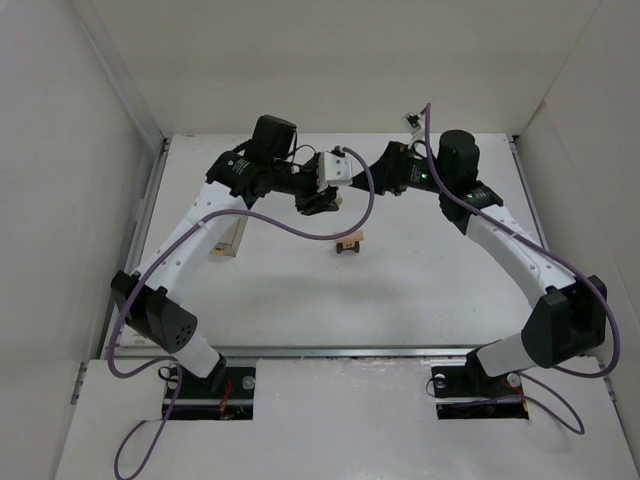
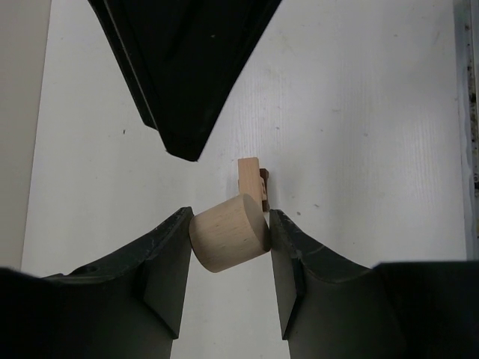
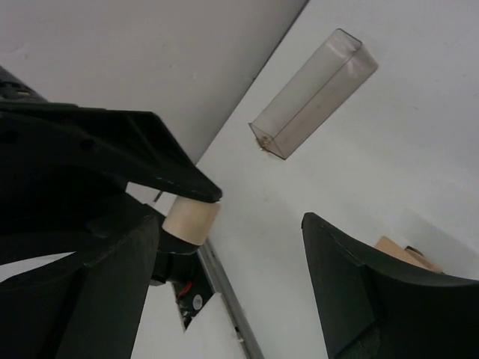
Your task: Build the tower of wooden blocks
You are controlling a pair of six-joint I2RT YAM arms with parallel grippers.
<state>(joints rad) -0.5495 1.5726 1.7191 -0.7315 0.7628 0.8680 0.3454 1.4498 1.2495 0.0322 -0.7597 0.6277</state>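
Wood block tower (image 1: 349, 243) stands near the middle of the white table (image 1: 430, 285), with white walls (image 1: 340, 60) on three sides. One clear box (image 1: 228, 240) lies to the left. The left tool (image 2: 228, 224) clamps one pale wooden cylinder (image 2: 230, 233); the right tool (image 3: 239, 224) gapes wide and holds nothing.

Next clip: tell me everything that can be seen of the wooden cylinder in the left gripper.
The wooden cylinder is a short, stubby piece of pale, smooth, unpainted wood with faint grain. It is pinched from two opposite sides between the black fingers of the left gripper, sits tilted in that grip and is held off the table. Nothing else touches it. The wood block tower stands apart from it. The right wrist view shows one pale side of it.
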